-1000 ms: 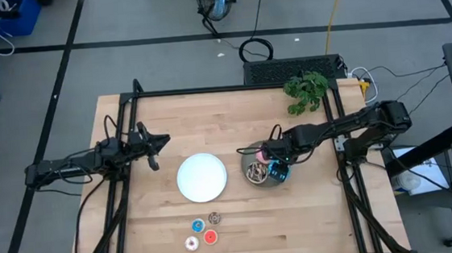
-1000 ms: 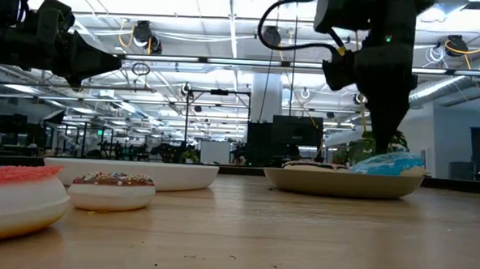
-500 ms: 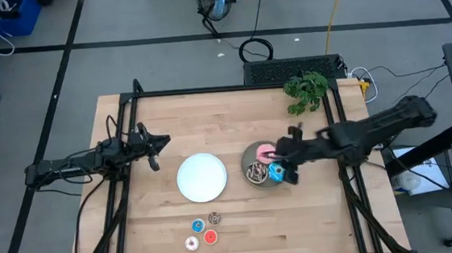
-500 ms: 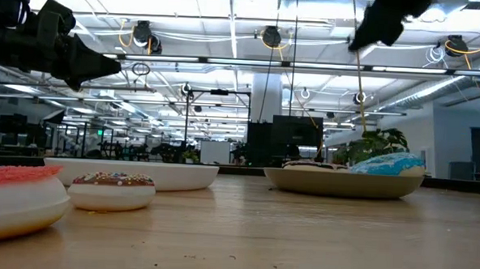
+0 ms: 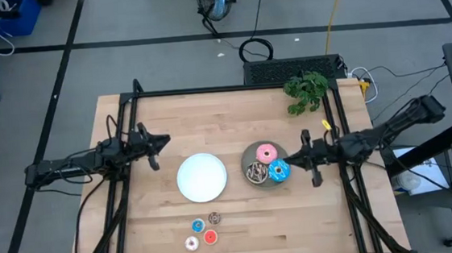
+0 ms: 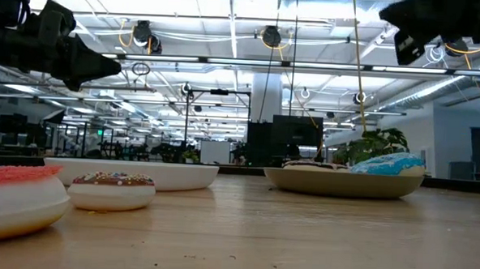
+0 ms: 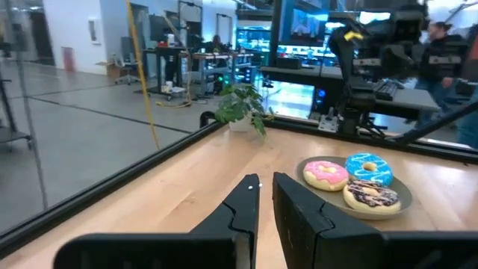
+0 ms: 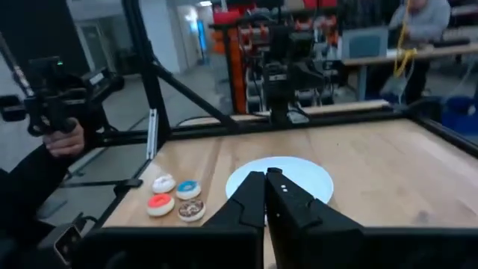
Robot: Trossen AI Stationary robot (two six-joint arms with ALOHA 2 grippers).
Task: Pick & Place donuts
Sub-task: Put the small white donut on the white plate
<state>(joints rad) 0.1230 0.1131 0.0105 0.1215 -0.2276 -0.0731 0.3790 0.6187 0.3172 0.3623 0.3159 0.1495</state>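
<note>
Nearest the table's front edge lie my four tiny donuts in a tight cluster: the white donut [image 5: 191, 243] and red donut [image 5: 210, 238] in front, the small blue donut [image 5: 197, 225] and small brown donut [image 5: 215, 218] just behind them. Farther in sits the white plate [image 5: 202, 177], bare, and beside it the grey plate [image 5: 253, 157] carrying the three larger ones: the pink donut [image 5: 267, 152], the blue sprinkled donut [image 5: 279, 171] and the brown sprinkled donut [image 5: 255, 172], all touching.

My right gripper [image 5: 310, 159] hangs in the air just beside the grey plate, fingers pressed together on nothing. My left gripper [image 5: 156, 149] waits above the table, near the white plate, its fingers nearly closed and empty. At the far edge stands a small green plant [image 5: 306, 91].
</note>
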